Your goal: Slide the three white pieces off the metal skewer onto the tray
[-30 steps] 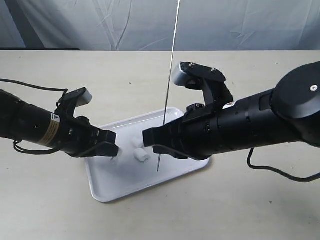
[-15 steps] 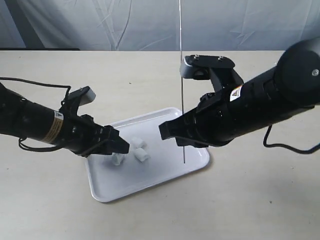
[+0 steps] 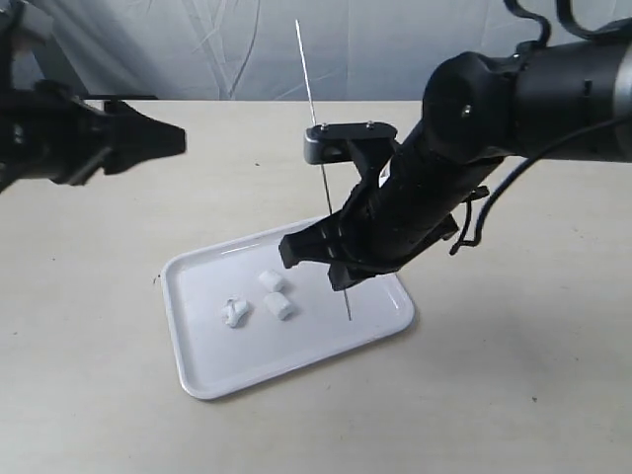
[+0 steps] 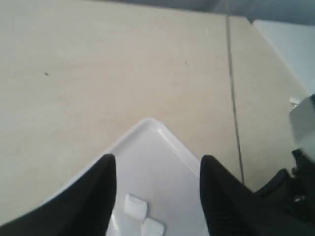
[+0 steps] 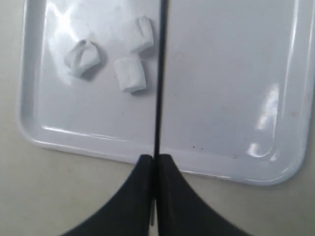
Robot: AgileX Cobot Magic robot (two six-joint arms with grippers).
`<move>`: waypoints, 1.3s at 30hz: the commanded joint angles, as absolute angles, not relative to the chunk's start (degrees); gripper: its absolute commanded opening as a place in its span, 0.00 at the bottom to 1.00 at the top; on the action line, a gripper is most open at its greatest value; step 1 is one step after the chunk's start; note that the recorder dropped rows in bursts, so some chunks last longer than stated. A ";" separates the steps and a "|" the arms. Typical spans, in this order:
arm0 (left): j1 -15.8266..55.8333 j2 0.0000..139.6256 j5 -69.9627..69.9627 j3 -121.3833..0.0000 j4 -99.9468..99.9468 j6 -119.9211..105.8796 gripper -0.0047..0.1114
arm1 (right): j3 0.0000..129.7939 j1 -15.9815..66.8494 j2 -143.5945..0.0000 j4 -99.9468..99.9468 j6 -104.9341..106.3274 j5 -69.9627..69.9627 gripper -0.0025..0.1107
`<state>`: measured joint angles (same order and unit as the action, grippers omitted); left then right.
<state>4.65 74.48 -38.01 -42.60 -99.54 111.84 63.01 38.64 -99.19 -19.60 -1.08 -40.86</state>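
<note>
Right end effector (image 5: 156,160) clamps the metal skewer (image 5: 160,73); left end effector (image 4: 157,169) gapes wide, apparently empty.

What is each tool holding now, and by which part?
Right tool pinches the metal skewer low on its shaft, bare tip poking out below. Left tool is open, holding nothing.

Blurred in the exterior view and cut by the picture's edge: left gripper (image 3: 168,140). Middle stretch of the metal skewer (image 3: 308,84) hidden behind the right arm (image 3: 434,188). In the left wrist view, only a corner of the tray (image 4: 147,129) and two of the three white pieces (image 4: 135,207) showing, one clipped by the edge; fingers (image 4: 96,196) cut off at the base.
</note>
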 commanded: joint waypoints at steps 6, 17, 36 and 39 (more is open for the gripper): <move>-7.21 53.23 -42.11 -39.92 -99.95 115.37 0.46 | 66.81 38.32 -106.31 -18.23 -1.23 -46.36 0.02; -9.69 37.05 -42.14 -37.60 -99.95 116.56 0.44 | 71.63 38.32 -111.57 -16.46 -1.23 -55.88 0.02; -9.69 34.60 -45.28 -37.56 -99.95 116.96 0.44 | 71.78 38.32 -113.60 -13.64 -2.54 -60.02 0.02; -9.69 34.60 -45.29 -37.56 -99.95 117.64 0.44 | 71.78 38.32 -113.60 -13.72 -2.59 -60.02 0.02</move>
